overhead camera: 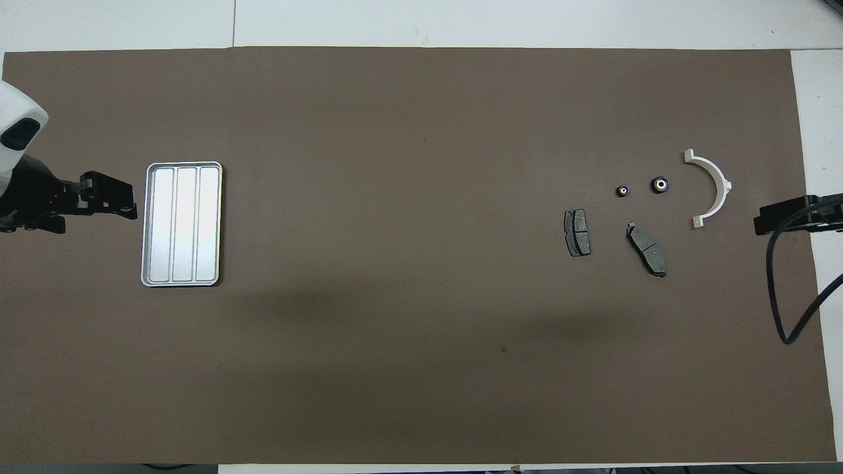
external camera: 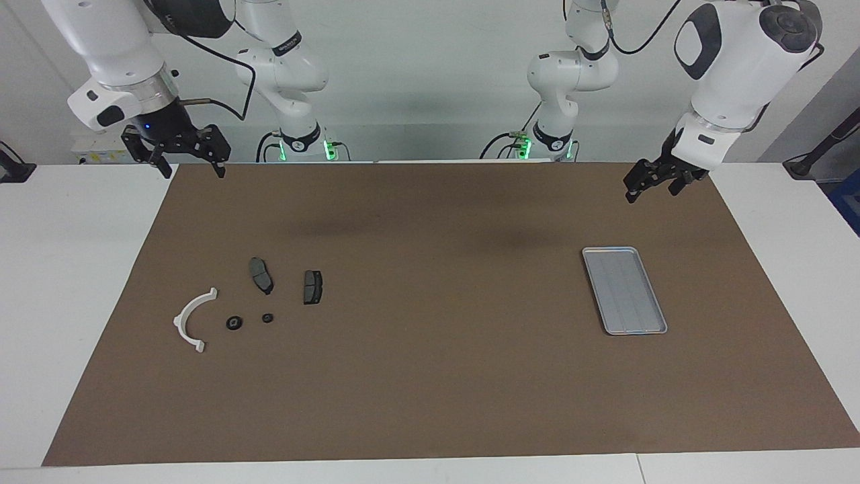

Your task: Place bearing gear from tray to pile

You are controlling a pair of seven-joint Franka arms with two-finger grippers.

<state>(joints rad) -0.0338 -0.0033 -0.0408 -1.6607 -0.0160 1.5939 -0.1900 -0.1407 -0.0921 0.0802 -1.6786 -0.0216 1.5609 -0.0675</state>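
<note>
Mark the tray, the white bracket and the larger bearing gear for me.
tray (overhead camera: pixel 182 224): overhead view, bare ridged floor at its middle.
white bracket (overhead camera: pixel 716 184): overhead view, middle of its arc.
larger bearing gear (overhead camera: pixel 660 185): overhead view, its dark ring.

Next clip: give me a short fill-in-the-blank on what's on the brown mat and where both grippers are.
1. The flat ridged silver metal tray holds ____ parts.
2. The two small black round bearing gears lie on the mat beside the white semicircular ____.
3. Two dark grey brake-pad-shaped pieces lie ____ to the robots than those gears.
4. The left gripper and right gripper each hold ____.

Missing: no; bracket; nearer; nothing
</note>
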